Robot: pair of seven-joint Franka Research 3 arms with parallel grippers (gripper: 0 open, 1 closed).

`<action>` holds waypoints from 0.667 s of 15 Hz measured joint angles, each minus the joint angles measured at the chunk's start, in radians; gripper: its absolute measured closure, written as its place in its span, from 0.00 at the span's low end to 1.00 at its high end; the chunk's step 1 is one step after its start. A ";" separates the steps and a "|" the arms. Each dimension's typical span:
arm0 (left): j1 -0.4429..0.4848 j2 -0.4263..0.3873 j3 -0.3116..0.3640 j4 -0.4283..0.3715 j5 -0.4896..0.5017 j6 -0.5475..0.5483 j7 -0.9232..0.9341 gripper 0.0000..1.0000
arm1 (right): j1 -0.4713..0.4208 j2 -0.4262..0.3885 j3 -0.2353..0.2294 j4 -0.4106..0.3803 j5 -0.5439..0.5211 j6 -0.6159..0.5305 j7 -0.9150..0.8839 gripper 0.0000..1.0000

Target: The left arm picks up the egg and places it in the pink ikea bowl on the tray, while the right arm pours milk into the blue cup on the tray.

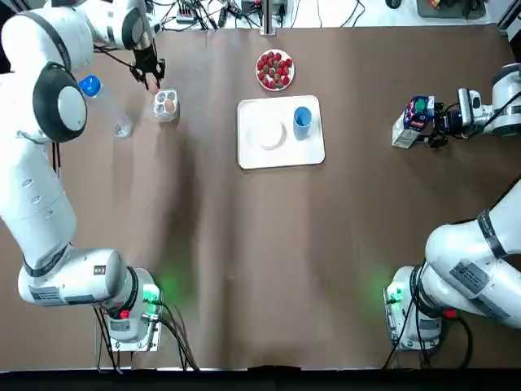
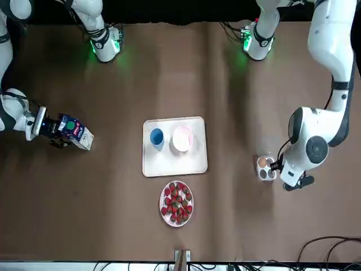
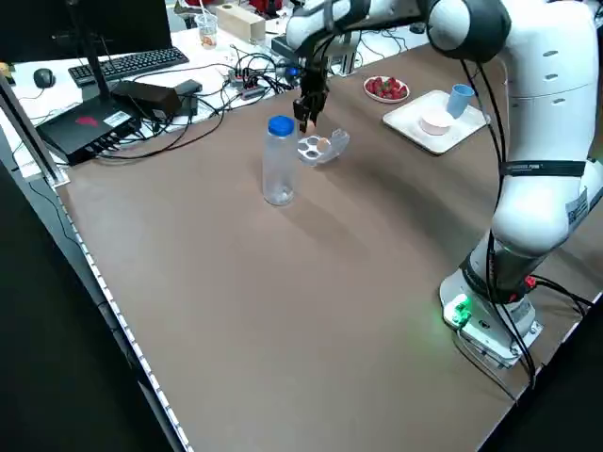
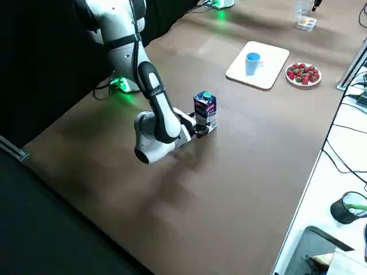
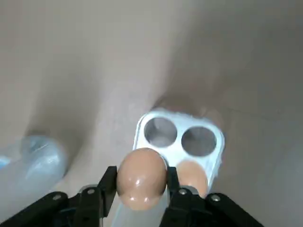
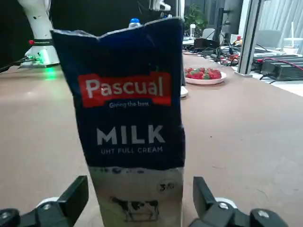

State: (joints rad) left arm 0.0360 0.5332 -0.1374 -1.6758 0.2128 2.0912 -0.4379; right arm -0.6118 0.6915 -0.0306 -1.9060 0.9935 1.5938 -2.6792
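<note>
Over egg tray (image 5: 142, 126), left gripper (image 1: 151, 79) pinches an egg (image 5: 141, 176) & right gripper (image 6: 140, 191) is wide open round milk carton (image 6: 128, 118).

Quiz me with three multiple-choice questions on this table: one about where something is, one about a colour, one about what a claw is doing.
1. Where is the strawberry plate?
A) on the table, beyond the tray, on the side far from the robot
B) on the tray
C) on the floor

2. What colour is the cup on the tray?
A) red
B) blue
C) green

3. What is the left claw doing?
A) hanging open and empty
B) gripping a spoon
C) gripping an egg

Answers:
1 A, it stands on bare table past the tray's far edge.
2 B, the cup is plainly blue.
3 C, the left wrist view shows the egg pinched between its fingers.
</note>
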 joint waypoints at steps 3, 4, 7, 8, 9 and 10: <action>0.004 -0.075 -0.053 0.000 -0.001 -0.075 -0.023 0.53 | 0.026 0.003 0.001 -0.002 0.000 0.000 0.000 0.03; 0.004 -0.092 -0.084 -0.001 -0.001 -0.099 -0.059 0.53 | 0.034 0.005 0.001 -0.003 0.001 0.000 0.000 0.03; -0.004 -0.106 -0.214 -0.007 -0.002 -0.134 -0.226 0.53 | 0.046 0.011 0.001 -0.003 0.003 0.003 0.000 0.03; -0.014 -0.104 -0.256 -0.012 -0.002 -0.134 -0.293 0.53 | 0.046 0.011 0.001 -0.003 0.004 0.003 0.000 0.03; -0.026 -0.099 -0.290 -0.017 -0.002 -0.134 -0.353 0.53 | 0.048 0.011 0.001 -0.002 0.004 0.003 0.000 0.05; -0.043 -0.092 -0.313 -0.020 -0.002 -0.134 -0.406 0.53 | 0.050 0.011 0.001 -0.002 0.004 0.003 0.000 0.05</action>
State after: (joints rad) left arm -0.0067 0.4409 -0.4506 -1.6955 0.2107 1.9576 -0.8437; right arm -0.5616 0.7027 -0.0299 -1.9085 0.9978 1.5970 -2.6796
